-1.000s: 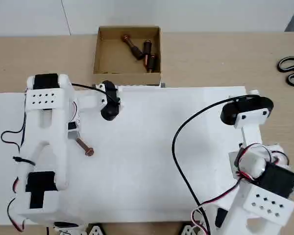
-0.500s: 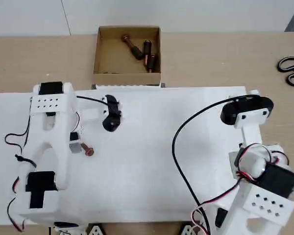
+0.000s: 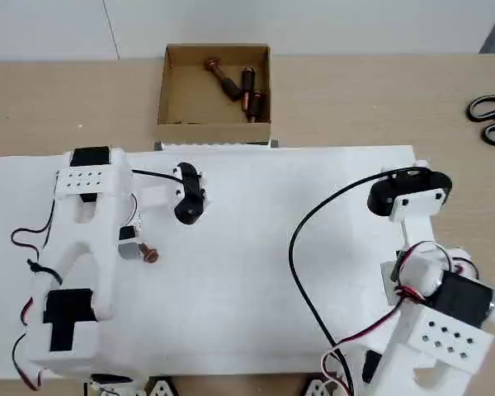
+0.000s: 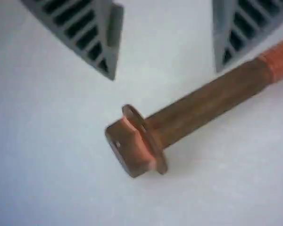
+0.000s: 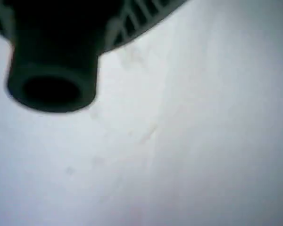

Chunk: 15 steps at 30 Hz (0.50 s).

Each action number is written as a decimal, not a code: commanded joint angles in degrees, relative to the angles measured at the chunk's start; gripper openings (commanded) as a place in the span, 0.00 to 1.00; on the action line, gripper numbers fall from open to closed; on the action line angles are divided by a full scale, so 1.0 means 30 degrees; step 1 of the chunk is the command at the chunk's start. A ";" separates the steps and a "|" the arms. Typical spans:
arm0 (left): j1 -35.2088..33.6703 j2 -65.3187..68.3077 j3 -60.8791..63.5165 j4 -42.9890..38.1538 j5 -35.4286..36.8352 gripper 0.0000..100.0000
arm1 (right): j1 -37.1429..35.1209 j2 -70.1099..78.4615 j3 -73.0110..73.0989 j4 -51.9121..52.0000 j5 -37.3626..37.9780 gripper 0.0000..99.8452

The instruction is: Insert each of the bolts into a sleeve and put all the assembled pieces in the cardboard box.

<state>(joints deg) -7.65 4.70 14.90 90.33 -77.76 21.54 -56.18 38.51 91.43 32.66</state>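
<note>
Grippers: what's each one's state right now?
Left gripper: open, empty, just above the lying bolt.
Right gripper: closed, holding a sleeve.

1 bolt [image 4: 179, 122], 1 sleeve [image 5: 52, 70], 1 cardboard box [image 3: 162, 91] (pcs [image 3: 249, 91] inside: count unclear).

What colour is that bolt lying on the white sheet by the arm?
Coppery brown; the left wrist view shows the bolt best.
</note>
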 commanded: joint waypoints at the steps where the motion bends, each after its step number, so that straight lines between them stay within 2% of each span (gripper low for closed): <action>1: 0.0088 -0.0703 -0.0015 -0.0293 -1.0491 0.15 | 0.0044 -0.0366 -0.0088 -0.0484 -0.0205 0.00; 6: 0.0352 -0.0703 0.0190 -0.0703 -1.0491 0.15 | 0.0015 -0.0366 -0.0117 -0.0571 -0.0205 0.00; 12: 0.0410 -0.0703 0.1597 -0.3927 -1.0462 0.15 | 0.0015 -0.0366 -0.0117 -0.0571 -0.0205 0.00; 15: 0.0498 -0.0703 0.1978 -0.4337 -1.0462 0.18 | 0.0015 -0.0366 -0.0117 -0.0571 -0.0205 0.00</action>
<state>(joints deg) -6.77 4.70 20.62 79.34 -77.76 21.54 -56.26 38.51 90.81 32.66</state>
